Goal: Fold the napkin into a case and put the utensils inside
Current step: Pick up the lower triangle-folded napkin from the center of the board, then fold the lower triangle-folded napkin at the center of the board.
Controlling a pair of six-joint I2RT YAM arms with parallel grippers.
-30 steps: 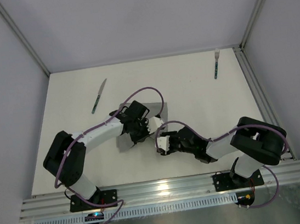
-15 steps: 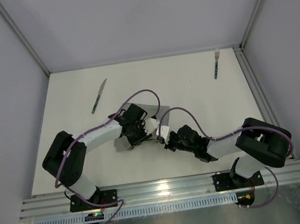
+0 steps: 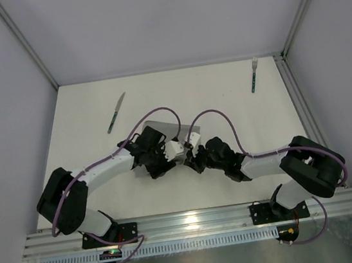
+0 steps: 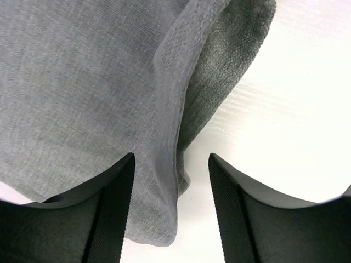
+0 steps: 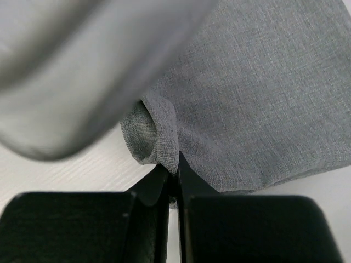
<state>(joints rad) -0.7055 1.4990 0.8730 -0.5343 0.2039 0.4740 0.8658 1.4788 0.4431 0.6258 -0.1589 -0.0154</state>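
Note:
The grey napkin (image 3: 164, 128) lies partly folded at the table's middle, mostly hidden under both wrists. In the left wrist view a folded corner of the napkin (image 4: 82, 82) lies loose between the fingers of my open left gripper (image 4: 171, 213), unclamped. My left gripper (image 3: 171, 153) and right gripper (image 3: 191, 159) nearly meet over the cloth's near edge. My right gripper (image 5: 173, 174) is shut on a rolled fold of the napkin (image 5: 263, 98). The knife (image 3: 116, 112) lies at the back left. At the back right is the fork (image 3: 254, 74). Both are apart from the cloth.
A blurred pale part of the left arm (image 5: 71, 71) hangs close over the right wrist camera. The table's metal rail (image 3: 194, 220) runs along the near edge, and the enclosure post (image 3: 294, 100) borders the right side.
My left gripper has opened and let go of the napkin. My right arm stayed at the cloth's edge and shut on its fold.

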